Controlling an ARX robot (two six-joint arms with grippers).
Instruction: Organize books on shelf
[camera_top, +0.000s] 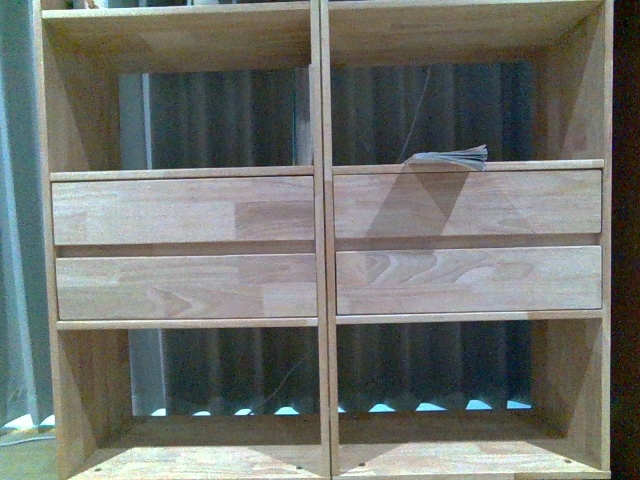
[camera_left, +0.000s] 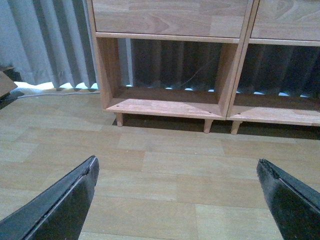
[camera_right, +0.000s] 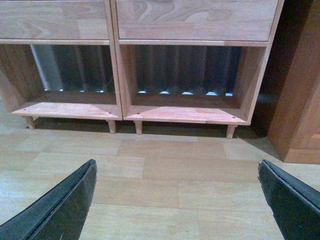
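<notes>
Currently, a thin book (camera_top: 450, 157) is seen flat in the upper-right cubby of the shelf (camera_top: 322, 250), while the left gripper (camera_left: 176, 161) and right gripper (camera_right: 176, 163) are held spread over the floor (camera_left: 165, 195), well apart from it.

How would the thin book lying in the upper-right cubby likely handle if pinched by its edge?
Probably floppy: the book looks very thin, its pages fanned. Likely light, and apt to slide on the smooth shelf.
</notes>
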